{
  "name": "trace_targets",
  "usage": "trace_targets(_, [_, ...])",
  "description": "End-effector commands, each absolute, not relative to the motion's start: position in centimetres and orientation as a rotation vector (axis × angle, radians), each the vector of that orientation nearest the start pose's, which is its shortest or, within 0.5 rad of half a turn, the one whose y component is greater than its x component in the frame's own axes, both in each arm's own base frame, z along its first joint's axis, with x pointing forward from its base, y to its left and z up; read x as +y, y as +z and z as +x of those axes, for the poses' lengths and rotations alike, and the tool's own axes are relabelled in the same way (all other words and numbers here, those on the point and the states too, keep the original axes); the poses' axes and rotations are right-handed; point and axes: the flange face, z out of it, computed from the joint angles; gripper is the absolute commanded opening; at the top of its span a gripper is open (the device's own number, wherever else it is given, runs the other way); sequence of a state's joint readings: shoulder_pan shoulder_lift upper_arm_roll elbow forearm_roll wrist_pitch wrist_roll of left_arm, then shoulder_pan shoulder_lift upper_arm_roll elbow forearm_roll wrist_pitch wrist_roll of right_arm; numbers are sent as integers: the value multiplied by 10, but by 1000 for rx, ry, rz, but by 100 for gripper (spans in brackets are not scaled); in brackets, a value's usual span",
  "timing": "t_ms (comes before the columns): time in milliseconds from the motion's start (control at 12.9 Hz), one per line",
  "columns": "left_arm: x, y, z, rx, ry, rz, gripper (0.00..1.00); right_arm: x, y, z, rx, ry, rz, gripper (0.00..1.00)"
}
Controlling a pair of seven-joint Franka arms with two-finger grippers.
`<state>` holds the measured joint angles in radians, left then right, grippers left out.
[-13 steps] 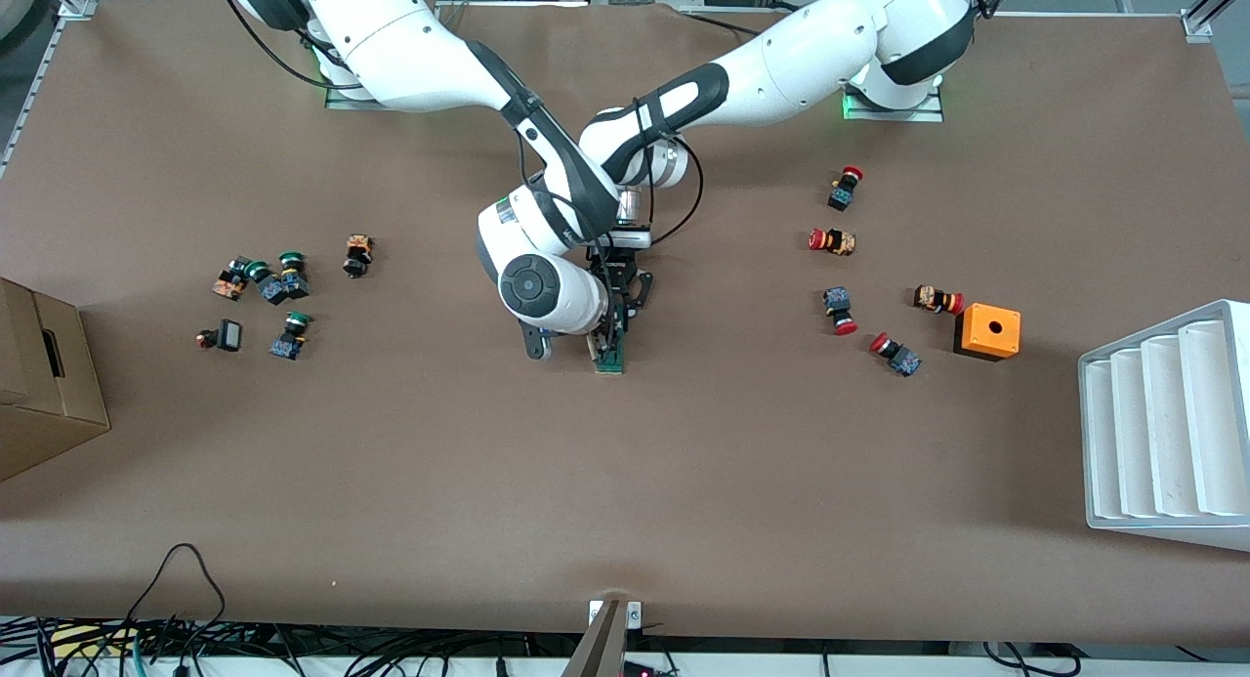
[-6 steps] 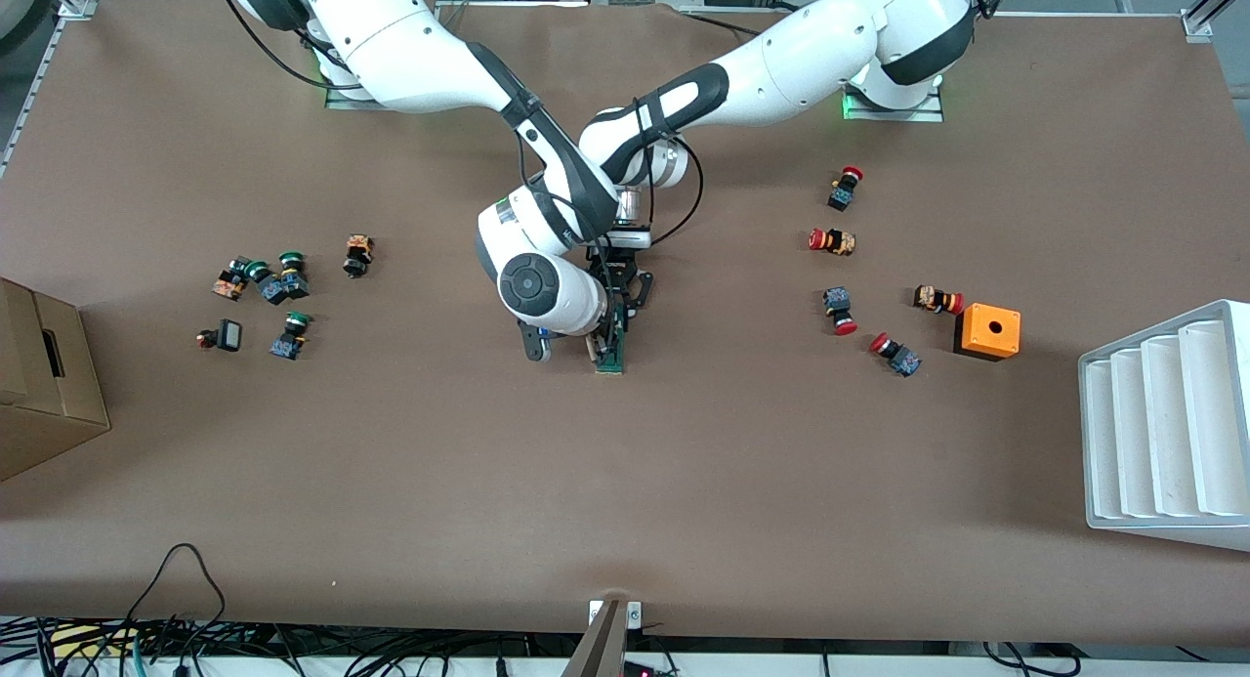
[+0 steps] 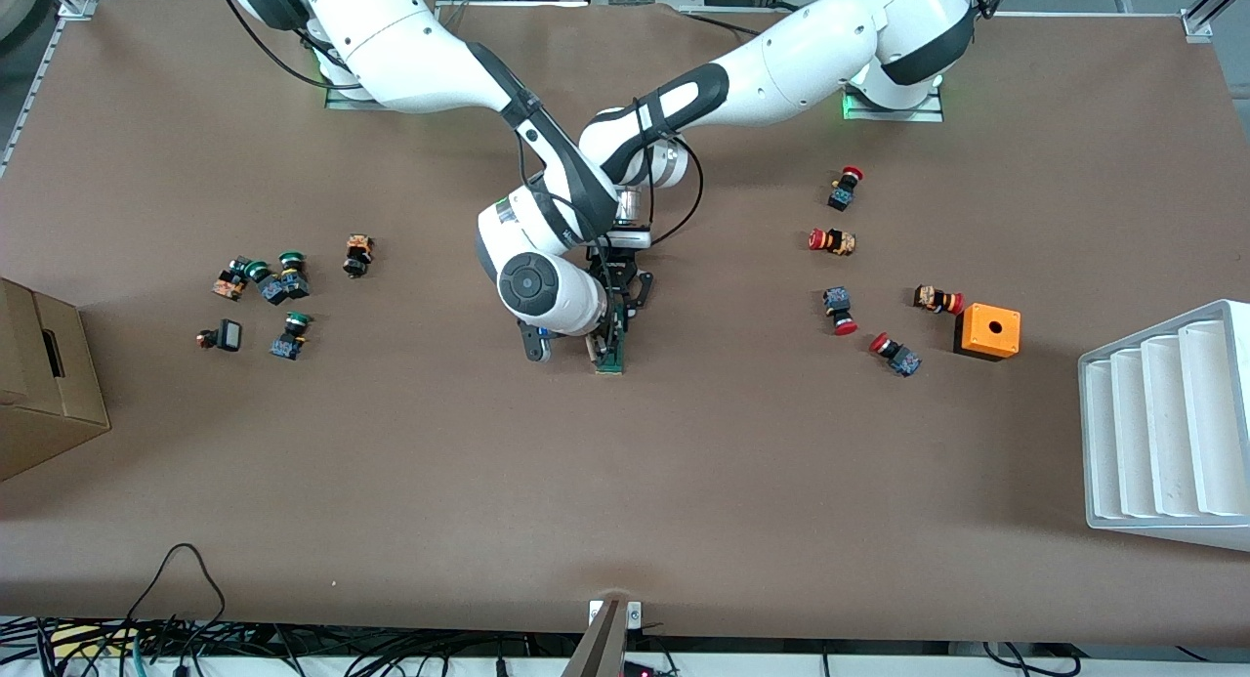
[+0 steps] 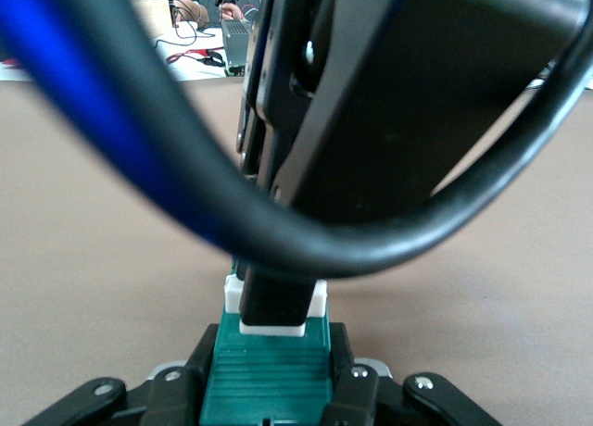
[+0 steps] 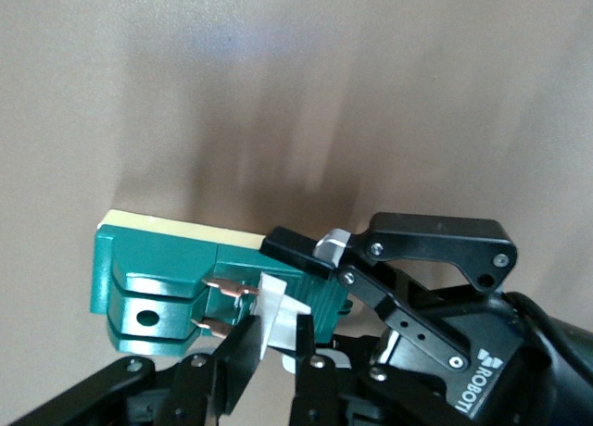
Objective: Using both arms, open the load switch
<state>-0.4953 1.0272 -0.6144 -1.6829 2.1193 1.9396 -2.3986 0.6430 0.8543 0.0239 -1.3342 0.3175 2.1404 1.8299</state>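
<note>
Load switch [image 3: 611,350] lies mid-table, long axis running toward the front camera, its farther end clamped by the left gripper [image 4: 269,389], while the right gripper [image 5: 269,338] pinches its white tab [image 5: 276,315].

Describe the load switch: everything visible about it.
The load switch is a narrow dark-green plastic block with a cream strip along one face, a round hole near one end, two copper pins and a white tab at its middle. It sits mid-table, lengthwise toward the front camera. The left tool clamps its ribbed green body; the right tool pinches the white tab.
</note>
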Motion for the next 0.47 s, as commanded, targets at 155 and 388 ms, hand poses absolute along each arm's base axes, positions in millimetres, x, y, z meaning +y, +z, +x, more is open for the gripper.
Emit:
trace_targets(155, [-545,78,394,-57,-1693,-2709,22,433,267,598,1939,436,-2383,96])
trace_targets(388, [-545,78,394,-55,-1693,-2709,22,380,328,631,1796,400,-2411,99])
